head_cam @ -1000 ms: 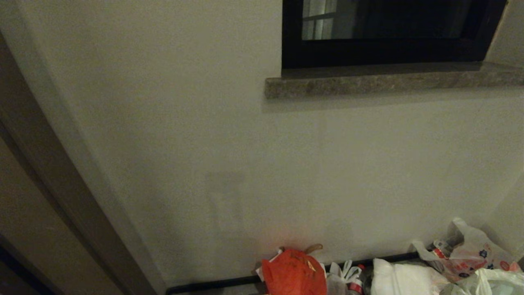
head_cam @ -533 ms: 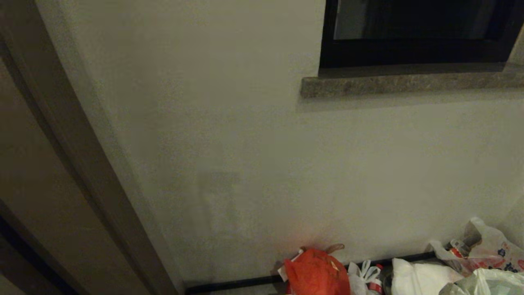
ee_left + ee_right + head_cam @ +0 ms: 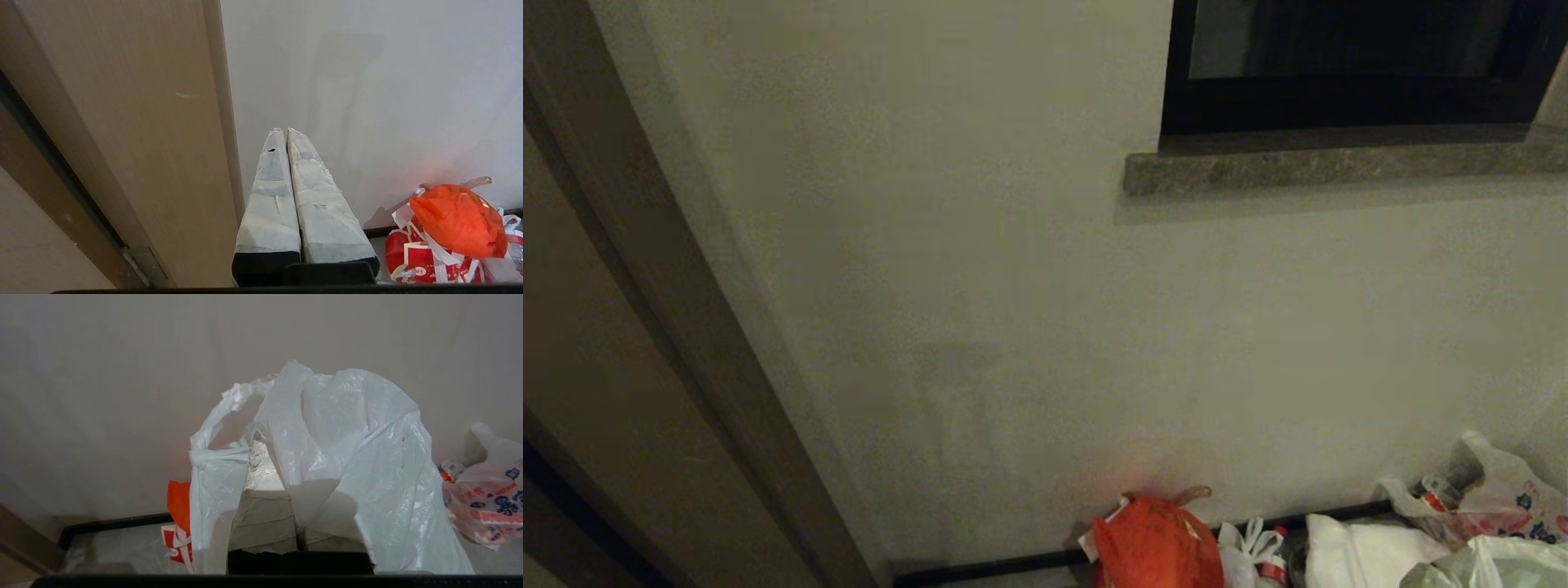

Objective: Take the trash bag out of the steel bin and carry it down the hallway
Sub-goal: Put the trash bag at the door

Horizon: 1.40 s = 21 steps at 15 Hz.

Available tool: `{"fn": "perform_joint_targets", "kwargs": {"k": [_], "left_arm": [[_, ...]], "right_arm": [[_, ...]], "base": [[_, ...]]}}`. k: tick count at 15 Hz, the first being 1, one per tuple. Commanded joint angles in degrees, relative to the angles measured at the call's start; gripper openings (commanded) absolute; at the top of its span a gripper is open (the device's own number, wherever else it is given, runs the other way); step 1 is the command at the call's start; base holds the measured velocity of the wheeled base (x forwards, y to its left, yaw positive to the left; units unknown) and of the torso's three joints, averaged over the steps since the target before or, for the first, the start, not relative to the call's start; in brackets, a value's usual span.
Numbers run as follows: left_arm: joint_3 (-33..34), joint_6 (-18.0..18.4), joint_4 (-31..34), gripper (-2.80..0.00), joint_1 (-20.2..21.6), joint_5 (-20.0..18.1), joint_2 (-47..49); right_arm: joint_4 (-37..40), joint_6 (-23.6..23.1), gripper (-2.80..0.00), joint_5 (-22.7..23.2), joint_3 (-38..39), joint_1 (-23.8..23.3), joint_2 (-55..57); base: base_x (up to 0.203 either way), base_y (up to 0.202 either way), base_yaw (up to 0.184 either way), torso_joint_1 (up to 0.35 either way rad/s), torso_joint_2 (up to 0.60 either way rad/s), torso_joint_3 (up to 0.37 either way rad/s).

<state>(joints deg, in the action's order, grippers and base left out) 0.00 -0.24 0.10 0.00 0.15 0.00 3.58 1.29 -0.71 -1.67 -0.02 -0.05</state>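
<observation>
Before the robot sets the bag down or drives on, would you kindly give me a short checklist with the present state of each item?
1. Right gripper shut on the trash bag: ok; the plastic drapes over its fingers.
2. Bag out of the steel bin: ok as far as shown; no bin is in view.
3. Left gripper shut and empty: ok; it points at the wall beside the door frame.
4. Way ahead: not ok; the wall and the orange-red bag lie in front.
5. Bag intact underneath: cannot tell.

thin crinkled glossy plastic trash bag [image 3: 351, 457]
</observation>
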Motion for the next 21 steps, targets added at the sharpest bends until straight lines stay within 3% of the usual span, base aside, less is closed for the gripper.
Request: {"fn": "perform_joint_targets", "kwargs": {"k": [1,21], "left_arm": [[0.1,0.0,0.0,-2.8,0.0,0.0,0.0],[0.1,0.2,-0.1,-2.8,0.0,0.0,0.0]], "right_arm": [[0.0,0.0,-2.8,0.0,0.0,-0.1,0.0],[0.0,0.0,-2.8,0.0,0.0,0.0,0.0]], "base": [[0.0,0.0,0.0,0.0,0.0,0.0],[0.0,0.0,0.0,0.0,0.0,0.0]]}}
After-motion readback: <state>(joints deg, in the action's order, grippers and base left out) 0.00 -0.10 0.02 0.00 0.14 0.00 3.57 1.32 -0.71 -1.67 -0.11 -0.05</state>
